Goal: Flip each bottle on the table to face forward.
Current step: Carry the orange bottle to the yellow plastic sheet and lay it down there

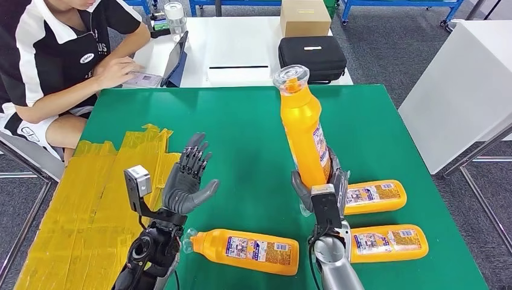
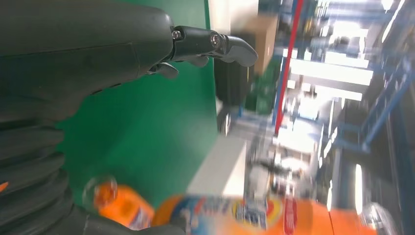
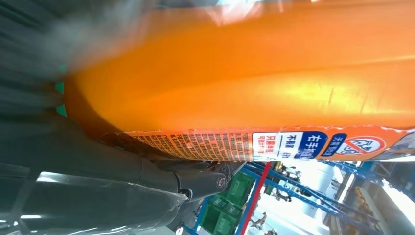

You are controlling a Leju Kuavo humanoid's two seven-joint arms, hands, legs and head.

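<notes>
While the right hand point(image 1: 319, 187) grips an upright orange bottle point(image 1: 302, 130), the left hand point(image 1: 188, 178) hovers open.

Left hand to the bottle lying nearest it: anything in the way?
Nothing visible. The left hand hovers open above the green table, and the lying bottle is just below and beside it with bare tabletop between. The right hand holds another bottle upright, off to the side.

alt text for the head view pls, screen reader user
The right hand holds an orange bottle upright above a green table; the left hand hovers open. Three more orange bottles lie flat, and a person sits behind.
</notes>
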